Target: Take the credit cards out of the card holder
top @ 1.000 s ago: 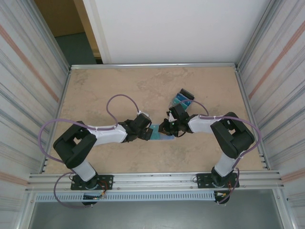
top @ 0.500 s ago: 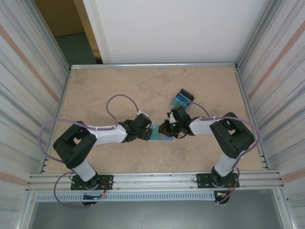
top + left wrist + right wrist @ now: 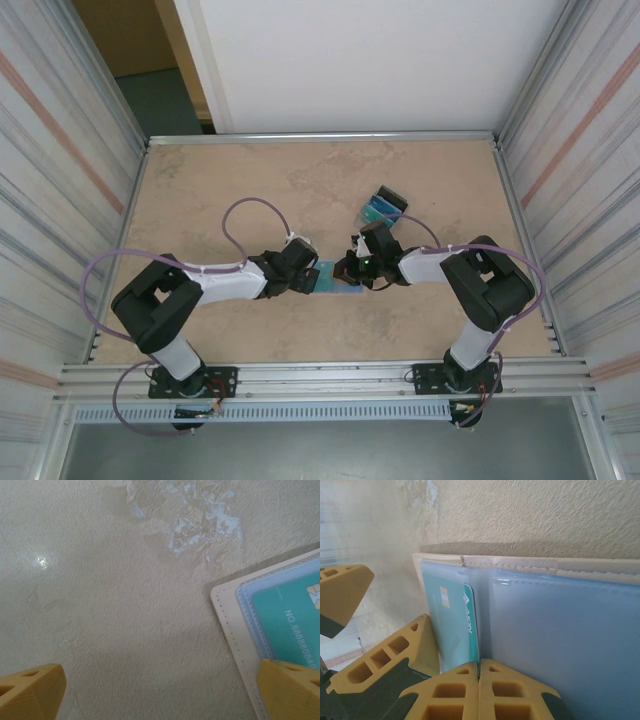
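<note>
- The right gripper (image 3: pixel 479 669) is closed, its 2 yellow fingers (image 3: pixel 515 695) pressed pad to pad with no gap between them.
- Its tips sit over the middle of the open card holder (image 3: pixel 560 620), right at the long edge of a teal credit card (image 3: pixel 451 630). Whether anything thin is pinched between the pads cannot be told.
- The left gripper (image 3: pixel 160 692) is spread wide and holds nothing. Its 2 yellow fingertips stand far apart in the bottom corners of the left wrist view.
- The right-hand one of those fingertips is over the holder's tan corner and the edge of the teal card. The other is over the bare table (image 3: pixel 230 180).
- In the right wrist view, 1 of the left gripper's fingers lies just beside the teal card on the side away from the fold.
- The card holder lies open and flat on the table, with a stitched tan border around pale blue clear pockets.
- The teal card is partly out of its pocket, its edge sticking out toward the fold. Its gold chip and a printed number show through.
- From above, the holder lies near the middle of the table, between the 2 grippers, which point at each other across it.
- A clear tray of teal and blue cards (image 3: pixel 385 206) sits farther back, beyond the right gripper and apart from the holder.
- The table is mottled beige. Both arms are white and black, and each carries a looping purple cable (image 3: pixel 250 205).
</note>
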Robot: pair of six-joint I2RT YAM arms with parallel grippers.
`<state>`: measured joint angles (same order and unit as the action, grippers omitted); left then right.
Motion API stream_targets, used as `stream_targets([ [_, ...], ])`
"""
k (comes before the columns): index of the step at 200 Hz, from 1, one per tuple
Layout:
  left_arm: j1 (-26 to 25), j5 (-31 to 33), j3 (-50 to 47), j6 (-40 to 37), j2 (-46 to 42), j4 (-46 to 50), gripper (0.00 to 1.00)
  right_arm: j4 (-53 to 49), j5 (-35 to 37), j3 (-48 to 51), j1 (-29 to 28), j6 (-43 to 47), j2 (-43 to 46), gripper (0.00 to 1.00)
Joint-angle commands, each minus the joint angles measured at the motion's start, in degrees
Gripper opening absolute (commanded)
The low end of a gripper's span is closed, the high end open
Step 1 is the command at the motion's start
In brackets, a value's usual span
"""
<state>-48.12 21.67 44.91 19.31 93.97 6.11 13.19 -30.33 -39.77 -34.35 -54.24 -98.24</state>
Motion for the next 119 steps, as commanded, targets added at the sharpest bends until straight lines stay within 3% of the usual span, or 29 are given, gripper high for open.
stream_targets([
  [1,-0.8,0.0,0.4,0.2,0.9,2.7,0.99,0.9,-1.7,1.2,0.2,-0.6,0.3,0.0],
  [119,-0.4,1.2,1.3,-0.5,1.1,3.6,0.99,-13.6,5.4,-0.6,3.0,7.2,5.5,0.0],
])
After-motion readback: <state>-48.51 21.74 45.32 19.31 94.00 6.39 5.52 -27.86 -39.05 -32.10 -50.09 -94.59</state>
